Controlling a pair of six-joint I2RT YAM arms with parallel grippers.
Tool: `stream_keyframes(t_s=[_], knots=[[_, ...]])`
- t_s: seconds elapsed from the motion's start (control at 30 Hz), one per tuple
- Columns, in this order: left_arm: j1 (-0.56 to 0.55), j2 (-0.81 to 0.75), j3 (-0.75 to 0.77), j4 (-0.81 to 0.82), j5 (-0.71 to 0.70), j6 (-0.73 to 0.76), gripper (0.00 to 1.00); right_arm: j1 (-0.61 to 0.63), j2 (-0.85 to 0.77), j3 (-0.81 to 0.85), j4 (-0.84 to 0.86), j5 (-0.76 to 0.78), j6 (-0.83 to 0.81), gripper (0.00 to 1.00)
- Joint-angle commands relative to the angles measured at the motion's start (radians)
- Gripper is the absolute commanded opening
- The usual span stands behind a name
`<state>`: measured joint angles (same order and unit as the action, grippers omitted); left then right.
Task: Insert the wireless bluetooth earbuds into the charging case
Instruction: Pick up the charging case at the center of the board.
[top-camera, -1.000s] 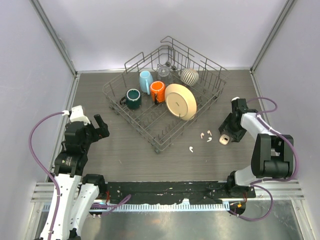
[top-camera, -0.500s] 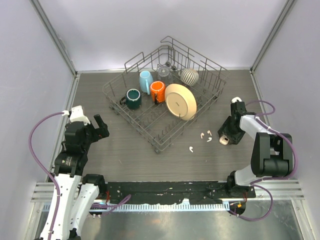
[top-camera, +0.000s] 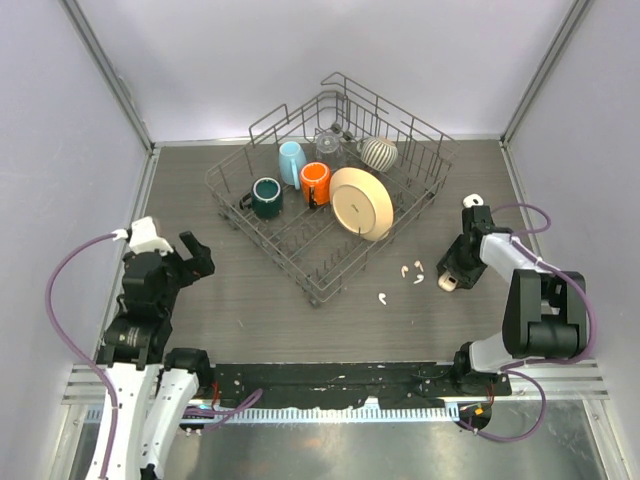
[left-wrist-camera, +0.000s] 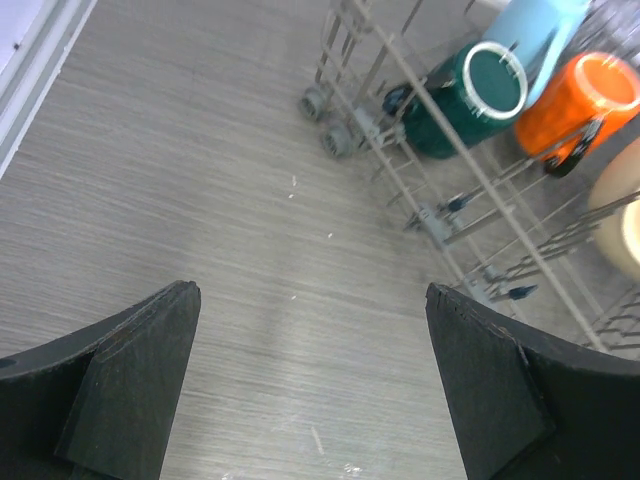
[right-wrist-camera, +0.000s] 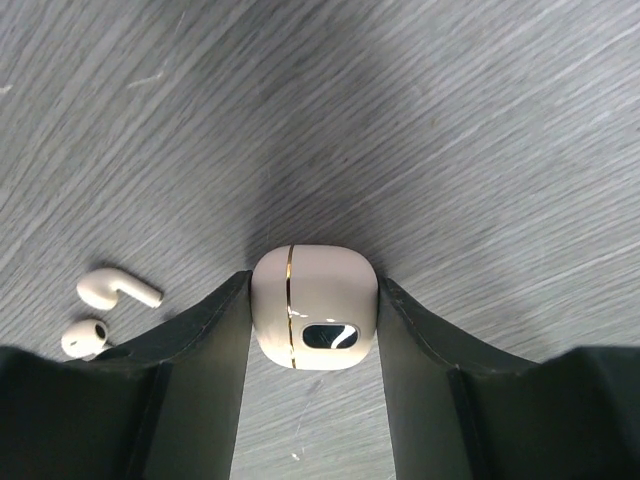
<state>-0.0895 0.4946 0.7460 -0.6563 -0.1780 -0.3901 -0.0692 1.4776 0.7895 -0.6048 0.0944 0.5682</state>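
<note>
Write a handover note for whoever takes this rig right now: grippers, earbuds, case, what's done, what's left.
Left gripper: open, empty, above the table.
Right gripper: shut on the case, which lies closed on the table.
Earbuds: four loose on the table beside the case, none touching it.
Done: case gripped.
Left: open the case, pick up the earbuds and seat them.

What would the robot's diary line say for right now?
left claw open | right claw gripping case | case shut, on table | earbuds loose beside it
</note>
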Motion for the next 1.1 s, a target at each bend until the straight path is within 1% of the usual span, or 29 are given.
stream_keyframes(t_s=[0.0, 0.03, 0.07, 0.1, 0.13, 0.17, 0.23, 0.27, 0.3, 0.37, 0.4, 0.47, 0.5, 0.53, 0.63, 0.77, 0.9, 0.93, 1.0, 1.03, 1.07], knots=[[-0.003, -0.108, 0.072, 0.014, 0.012, -0.064, 1.0, 0.003, -0.112, -0.018, -0.012, -0.07, 0.071, 0.01], [-0.001, -0.161, 0.087, 0.017, 0.037, -0.066, 1.0, 0.002, -0.167, -0.019, -0.019, -0.076, 0.087, 0.01], [-0.003, -0.195, 0.092, 0.041, 0.09, -0.075, 1.0, 0.002, -0.193, -0.018, -0.038, -0.081, 0.1, 0.01], [-0.003, -0.224, 0.095, 0.062, 0.115, -0.084, 1.0, 0.002, -0.223, -0.015, -0.05, -0.081, 0.139, 0.01], [-0.001, -0.275, 0.095, 0.084, 0.139, -0.102, 1.0, 0.002, -0.25, -0.015, -0.065, -0.126, 0.156, 0.01], [-0.003, -0.29, 0.092, 0.125, 0.175, -0.139, 1.0, 0.002, -0.31, -0.013, -0.076, -0.149, 0.174, 0.01], [-0.003, -0.3, 0.087, 0.152, 0.238, -0.177, 1.0, 0.002, -0.371, -0.009, -0.098, -0.156, 0.228, 0.01], [-0.001, -0.28, 0.088, 0.156, 0.27, -0.191, 1.0, 0.003, -0.441, -0.001, -0.127, -0.154, 0.243, 0.01], [-0.001, -0.259, 0.09, 0.159, 0.349, -0.217, 1.0, 0.002, -0.47, 0.004, -0.141, -0.162, 0.263, 0.01], [-0.003, -0.19, 0.087, 0.178, 0.441, -0.243, 1.0, 0.002, -0.539, 0.014, -0.171, -0.186, 0.323, 0.01], [-0.001, -0.171, 0.081, 0.188, 0.496, -0.268, 1.0, 0.002, -0.6, 0.019, -0.18, -0.217, 0.349, 0.01], [-0.001, -0.134, 0.073, 0.24, 0.529, -0.289, 1.0, 0.002, -0.658, 0.031, -0.2, -0.258, 0.426, 0.01], [-0.001, -0.128, 0.064, 0.266, 0.543, -0.297, 1.0, 0.002, -0.713, 0.036, -0.201, -0.278, 0.452, 0.01], [-0.001, -0.119, 0.064, 0.286, 0.551, -0.311, 1.0, 0.002, -0.736, 0.04, -0.201, -0.315, 0.507, 0.01], [-0.001, -0.064, 0.067, 0.352, 0.59, -0.34, 1.0, 0.002, -0.806, 0.068, -0.19, -0.366, 0.59, 0.01], [-0.004, -0.002, 0.065, 0.452, 0.604, -0.371, 1.0, 0.003, -0.838, 0.126, -0.141, -0.404, 0.723, 0.01], [-0.044, 0.076, 0.122, 0.469, 0.586, -0.359, 1.0, 0.003, -0.81, 0.185, -0.087, -0.423, 0.785, 0.01], [-0.087, 0.114, 0.133, 0.468, 0.575, -0.355, 1.0, 0.006, -0.804, 0.195, -0.066, -0.426, 0.797, 0.01], [-0.162, 0.143, 0.153, 0.468, 0.473, -0.328, 1.0, 0.008, -0.777, 0.227, -0.041, -0.43, 0.817, 0.01], [-0.268, 0.174, 0.157, 0.468, 0.428, -0.313, 1.0, 0.012, -0.766, 0.247, -0.026, -0.427, 0.82, 0.01], [-0.332, 0.199, 0.165, 0.466, 0.328, -0.291, 1.0, 0.017, -0.748, 0.252, -0.013, -0.429, 0.825, 0.01]])
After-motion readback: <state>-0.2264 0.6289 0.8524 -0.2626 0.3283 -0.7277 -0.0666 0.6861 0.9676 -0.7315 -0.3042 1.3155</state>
